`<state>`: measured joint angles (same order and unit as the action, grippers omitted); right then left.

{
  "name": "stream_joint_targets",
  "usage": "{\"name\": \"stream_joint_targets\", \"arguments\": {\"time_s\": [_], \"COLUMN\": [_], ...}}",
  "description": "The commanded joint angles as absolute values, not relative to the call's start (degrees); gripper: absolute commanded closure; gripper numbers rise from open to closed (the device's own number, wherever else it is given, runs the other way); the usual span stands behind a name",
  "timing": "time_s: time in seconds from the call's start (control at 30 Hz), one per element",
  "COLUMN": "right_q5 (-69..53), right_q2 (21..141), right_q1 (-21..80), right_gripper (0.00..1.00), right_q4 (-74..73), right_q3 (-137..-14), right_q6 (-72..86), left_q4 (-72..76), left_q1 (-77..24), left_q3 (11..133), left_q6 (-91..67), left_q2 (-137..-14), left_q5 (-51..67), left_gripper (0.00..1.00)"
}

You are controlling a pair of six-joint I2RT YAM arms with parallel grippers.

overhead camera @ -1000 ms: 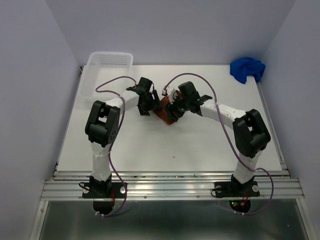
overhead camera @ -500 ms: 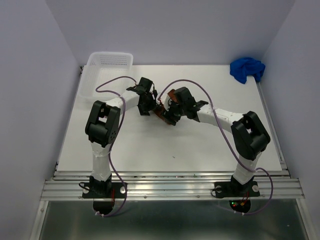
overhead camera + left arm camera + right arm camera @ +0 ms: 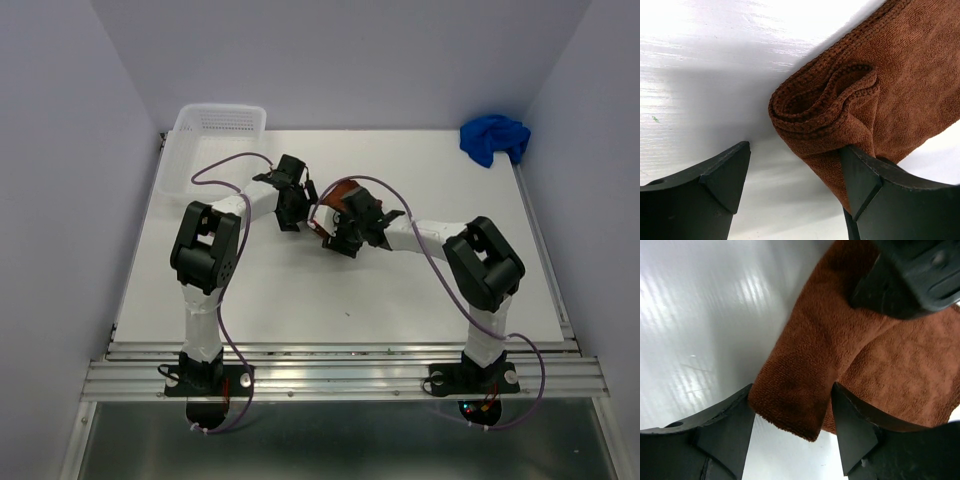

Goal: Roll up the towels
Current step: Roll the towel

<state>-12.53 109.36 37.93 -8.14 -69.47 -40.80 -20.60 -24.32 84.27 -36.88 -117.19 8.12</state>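
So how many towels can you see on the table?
2. The brown towel is in the middle of the table, mostly hidden between the two grippers. The blue towel is bunched up in the far right corner. None seems to be in the basket.

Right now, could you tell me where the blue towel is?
In the top view, the blue towel lies bunched at the table's far right corner, well apart from both arms.

White arms (image 3: 250,203), black joints (purple cables).
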Motion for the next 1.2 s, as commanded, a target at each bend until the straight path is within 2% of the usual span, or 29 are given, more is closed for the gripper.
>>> {"name": "stream_joint_targets", "arguments": {"time_s": [0.0, 0.07, 0.1, 0.13, 0.17, 0.27, 0.33, 0.47, 0.57, 0.67, 0.8, 0.97, 1.17], "right_q5": [-6.7, -6.2, -6.1, -5.9, -5.9, -6.5, -7.5, -7.9, -8.5, -14.2, -24.7, -44.4, -49.6], "right_q2": [110.6, 110.5, 110.4, 110.6, 110.6, 110.5, 110.4, 110.6, 110.7, 110.5, 110.7, 113.5, 116.5], "right_q1": [38.2, 38.2, 38.2, 38.2, 38.2, 38.2, 38.2, 38.2, 38.2, 37.6, 34.7, 28.7, 27.2], "right_gripper": [0.37, 0.40, 0.47, 0.59, 0.65, 0.72, 0.73, 0.92, 0.97, 0.99, 0.99, 0.99, 0.99], "right_q4": [-2.9, -1.2, -0.6, -0.6, 1.4, 1.8, 1.3, 1.8, 0.8, -1.6, -2.1, -2.0, -1.0], "right_q3": [-67.7, -66.5, -66.2, -65.7, -65.3, -65.0, -65.1, -65.7, -67.0, -67.4, -67.8, -71.0, -72.0], "right_q6": [-43.0, -42.6, -42.5, -42.4, -41.5, -40.4, -40.3, -36.7, -32.1, -25.6, -17.1, -5.5, 2.7], "left_q4": [-26.1, -26.2, -26.1, -25.5, -25.1, -25.0, -25.1, -25.2, -25.0, -23.3, -20.8, -17.6, -13.0], "left_q1": [-24.4, -24.3, -24.3, -24.2, -24.1, -24.0, -24.0, -24.0, -23.7, -23.1, -22.7, -22.4, -21.7], "left_q3": [84.6, 84.6, 84.4, 83.9, 83.7, 83.5, 83.5, 83.6, 83.0, 80.7, 78.1, 74.5, 70.4], "left_q6": [-35.7, -35.4, -35.4, -35.0, -35.1, -35.2, -35.2, -35.4, -35.9, -36.7, -37.4, -39.0, -42.3], "left_q2": [-119.4, -119.4, -119.2, -119.0, -118.7, -118.1, -118.1, -117.9, -116.8, -114.5, -111.7, -109.1, -105.7], "left_q5": [6.4, 6.9, 6.9, 8.0, 8.2, 8.4, 8.3, 8.4, 8.0, 8.6, 10.6, 13.2, 15.1], "left_gripper": [0.17, 0.17, 0.17, 0.17, 0.17, 0.16, 0.16, 0.15, 0.12, 0.05, 0.04, 0.03, 0.02]}}
